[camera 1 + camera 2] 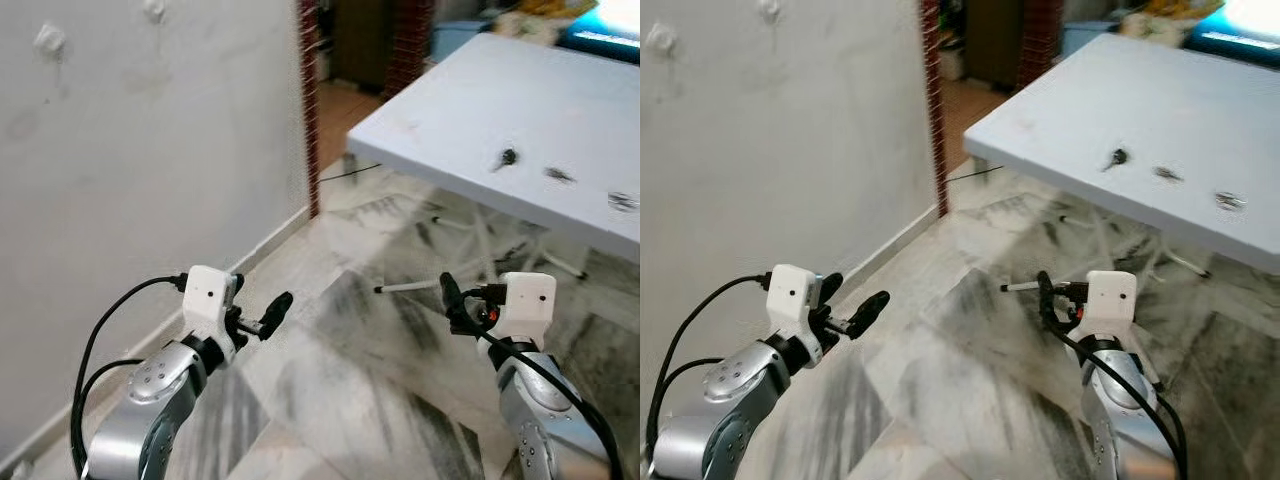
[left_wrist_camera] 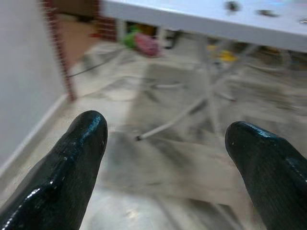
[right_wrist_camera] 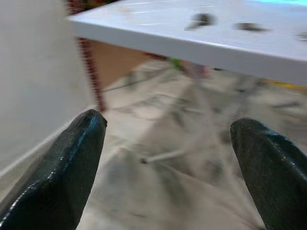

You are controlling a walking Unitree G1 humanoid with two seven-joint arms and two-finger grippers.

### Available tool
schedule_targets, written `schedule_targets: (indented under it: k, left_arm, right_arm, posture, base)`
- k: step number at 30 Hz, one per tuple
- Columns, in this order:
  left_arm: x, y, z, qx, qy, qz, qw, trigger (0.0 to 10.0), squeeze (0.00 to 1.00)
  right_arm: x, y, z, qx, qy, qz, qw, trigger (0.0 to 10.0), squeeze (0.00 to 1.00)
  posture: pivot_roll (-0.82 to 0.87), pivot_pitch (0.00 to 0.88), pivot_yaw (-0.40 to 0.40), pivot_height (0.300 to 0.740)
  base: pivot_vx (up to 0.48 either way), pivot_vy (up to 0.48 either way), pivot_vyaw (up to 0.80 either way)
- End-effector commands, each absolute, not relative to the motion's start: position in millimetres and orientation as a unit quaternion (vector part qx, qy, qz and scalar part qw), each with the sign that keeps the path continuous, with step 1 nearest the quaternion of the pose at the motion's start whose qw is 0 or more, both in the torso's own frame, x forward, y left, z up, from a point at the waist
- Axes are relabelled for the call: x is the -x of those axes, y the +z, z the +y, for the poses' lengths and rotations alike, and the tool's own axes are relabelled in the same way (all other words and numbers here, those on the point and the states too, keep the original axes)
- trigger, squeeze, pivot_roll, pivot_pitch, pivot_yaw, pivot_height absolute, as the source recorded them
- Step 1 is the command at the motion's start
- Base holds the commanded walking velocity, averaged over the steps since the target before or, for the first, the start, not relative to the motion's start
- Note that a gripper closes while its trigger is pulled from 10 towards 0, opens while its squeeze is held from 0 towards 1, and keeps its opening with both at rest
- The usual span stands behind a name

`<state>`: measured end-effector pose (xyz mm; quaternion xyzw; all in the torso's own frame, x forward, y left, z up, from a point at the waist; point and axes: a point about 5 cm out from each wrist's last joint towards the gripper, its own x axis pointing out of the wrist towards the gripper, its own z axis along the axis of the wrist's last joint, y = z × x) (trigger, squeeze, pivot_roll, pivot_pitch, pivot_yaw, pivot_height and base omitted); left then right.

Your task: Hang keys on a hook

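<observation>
Head views: I stand on the marble floor (image 1: 340, 380) between the wall (image 1: 150, 150) on my left and the white table (image 1: 520, 110) ahead on my right. Three small dark sets of keys (image 1: 507, 157) lie apart on the tabletop; which set I am meant to take I cannot tell. Two pale hooks (image 1: 48, 40) sit high on the wall. My left gripper (image 1: 262, 318) and right gripper (image 1: 450, 300) are raised before me, both empty and well short of the table. The task is at its approach step: nothing is picked up yet. Next I judge I must close on the table and reach a set of keys.

Left wrist view: my fingers (image 2: 76, 158) stand wide apart, with floor and table legs between them.

Right wrist view: my fingers (image 3: 72, 163) are likewise spread, the table edge and keys (image 3: 201, 20) beyond.

A light blue box is visible beyond the table.
</observation>
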<state>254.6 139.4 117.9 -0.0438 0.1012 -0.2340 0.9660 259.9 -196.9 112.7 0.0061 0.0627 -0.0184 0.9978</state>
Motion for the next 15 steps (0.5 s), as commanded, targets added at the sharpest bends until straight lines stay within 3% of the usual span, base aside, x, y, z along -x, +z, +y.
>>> schedule_targets:
  k: [1, 15]
  left_arm:
    - [-255.0, 118.1, 142.1, 0.04, -0.231, 0.103, 0.967, 10.0, 0.0]
    - [-256.6, 119.2, 141.2, 0.038, -0.235, 0.103, 0.966, 10.0, 0.0]
  right_arm:
    - [-261.3, 115.2, -193.7, -0.009, -0.013, 0.055, 0.998, 10.0, 0.0]
    - [-262.5, 115.1, -192.5, -0.011, -0.014, 0.055, 0.998, 10.0, 0.0]
  posture:
    - [-0.02, 0.089, 0.043, 0.74]
    - [-0.02, 0.103, 0.045, 0.74]
  base:
    - [0.356, 0.0, 0.0]
    - [0.408, 0.0, 0.0]
